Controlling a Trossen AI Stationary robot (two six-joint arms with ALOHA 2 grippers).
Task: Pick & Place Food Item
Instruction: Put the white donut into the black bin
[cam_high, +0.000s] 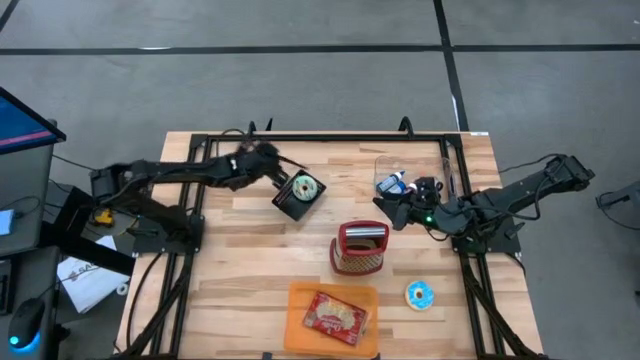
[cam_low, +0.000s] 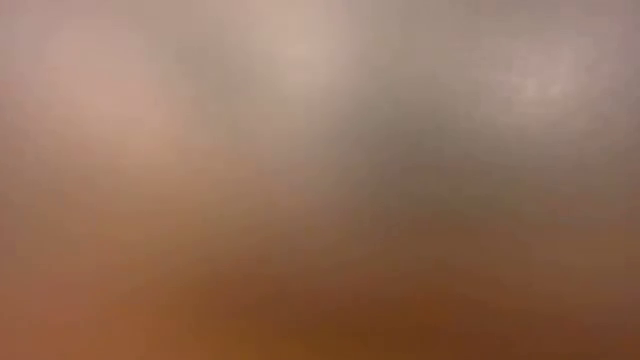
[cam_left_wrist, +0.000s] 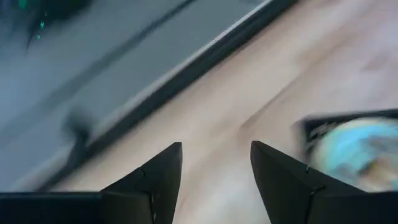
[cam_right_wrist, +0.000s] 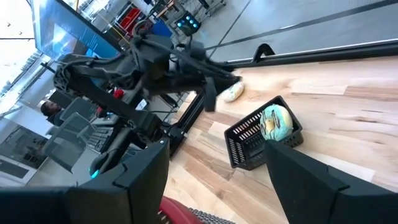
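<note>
A frosted doughnut (cam_high: 306, 187) is seen lying in a black basket (cam_high: 290, 203), just beside the left gripper (cam_high: 277, 172), whose fingers are parted and empty.

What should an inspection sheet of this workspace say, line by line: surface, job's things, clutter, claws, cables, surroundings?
Surface: wooden table with a black frame.
Job's things: frosted donut in a black basket; blue donut loose on the table; red basket; orange tray holding a food packet.
Clutter: clear tub with something blue inside, near the right claw.
Claws: left claw open and empty, beside the black basket; right claw open and empty, at the table's right side.
Cables: dark cables by the left arm's base.
Surroundings: grey floor; screen at the left.
</note>
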